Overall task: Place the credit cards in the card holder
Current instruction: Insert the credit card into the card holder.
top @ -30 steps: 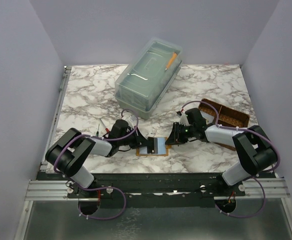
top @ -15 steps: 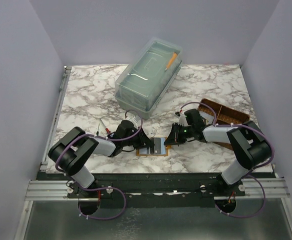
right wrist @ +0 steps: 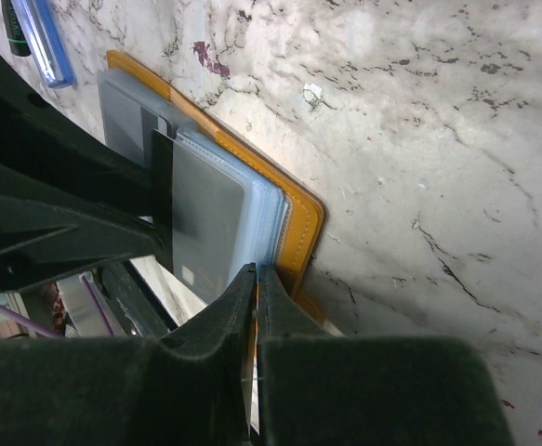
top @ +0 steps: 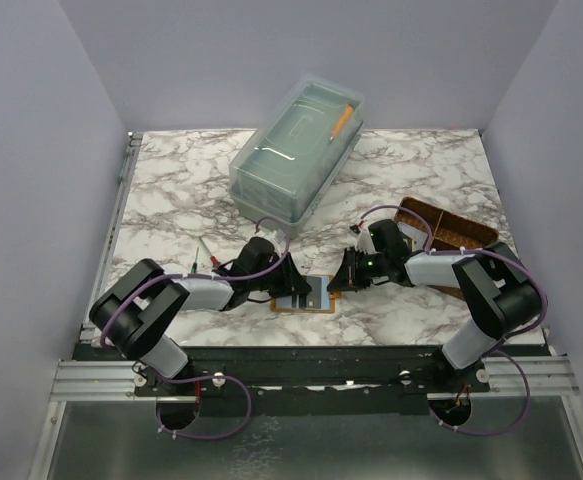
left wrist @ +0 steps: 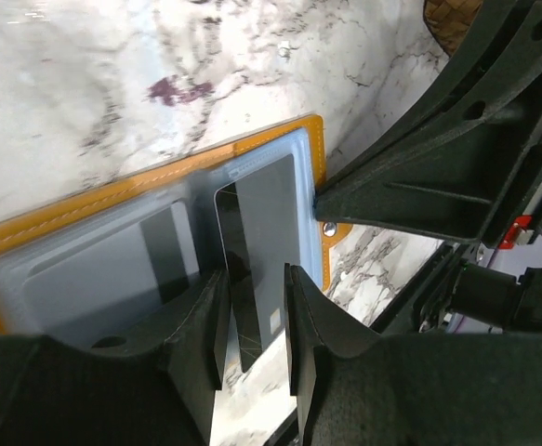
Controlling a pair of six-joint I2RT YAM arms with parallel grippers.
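The card holder [top: 306, 296], orange-tan with grey and light-blue panels, lies open on the marble table between both arms. A dark grey credit card [left wrist: 263, 243] is partly inside one of its pockets [left wrist: 85, 269], and its free end sticks out between the fingers of my left gripper [left wrist: 256, 271]. Those jaws stand apart with a gap on each side of the card. My right gripper [right wrist: 255, 269] is shut on the holder's right edge [right wrist: 303, 218], beside the same grey card [right wrist: 205, 218]. Another grey credit card is in the holder's left pocket.
A clear lidded plastic box [top: 296, 155] stands behind the arms. A brown woven tray [top: 451, 230] sits at the right. Pens [top: 203, 256] lie left of the left gripper. The two grippers [top: 316, 280] are very close together over the holder.
My left gripper has opened off the grey card and reached a little to the right. My right gripper has closed onto the holder's edge.
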